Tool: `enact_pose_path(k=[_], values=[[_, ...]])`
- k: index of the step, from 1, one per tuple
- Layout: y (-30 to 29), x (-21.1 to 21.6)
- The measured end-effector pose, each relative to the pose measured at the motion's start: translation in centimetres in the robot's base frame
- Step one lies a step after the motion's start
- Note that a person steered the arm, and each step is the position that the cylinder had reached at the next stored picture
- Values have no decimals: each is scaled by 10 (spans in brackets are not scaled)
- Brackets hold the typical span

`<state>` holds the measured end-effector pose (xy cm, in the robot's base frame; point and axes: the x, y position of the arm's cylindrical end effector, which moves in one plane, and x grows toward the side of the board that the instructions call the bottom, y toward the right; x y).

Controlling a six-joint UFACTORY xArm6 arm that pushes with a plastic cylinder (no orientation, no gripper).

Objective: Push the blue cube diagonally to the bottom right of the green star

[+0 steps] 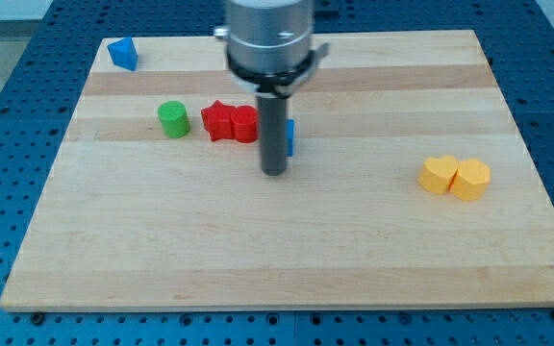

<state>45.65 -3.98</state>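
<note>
The blue cube (290, 137) shows only as a thin blue sliver just behind and to the view's right of the rod, most of it hidden by the rod itself, so its full shape cannot be confirmed from here. My tip (274, 173) rests on the wooden surface (287, 250) just below and slightly to the view's left of that blue sliver, close enough that contact between rod and block cannot be ruled in or out. The end effector is a plain dark rod with nothing that opens or closes, and it grips nothing. Immediately to the view's left of the rod sit two red blocks touching each other: a red cylinder (244, 123) nearest the rod and a red star (218, 121) beyond it. Further to the view's left, a little apart from the red pair, stands a green block (172, 119) that reads as a rounded cylinder from this angle; no star points can be made out on it. Far toward the view's top left, near the corner of the surface, lies a second blue block (122, 53) with an angular, wedge-like outline. Well away to the view's right of my tip, two yellow blocks sit pressed together: a yellow one with a heart-like outline (471, 179) on the left and a yellow hexagon on the right.
</note>
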Motion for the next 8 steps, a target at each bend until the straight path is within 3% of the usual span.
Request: enact_pose_path(k=[2, 4, 6, 7, 8], values=[[-14, -32], [84, -71], [36, -44], [40, -16], [87, -31]])
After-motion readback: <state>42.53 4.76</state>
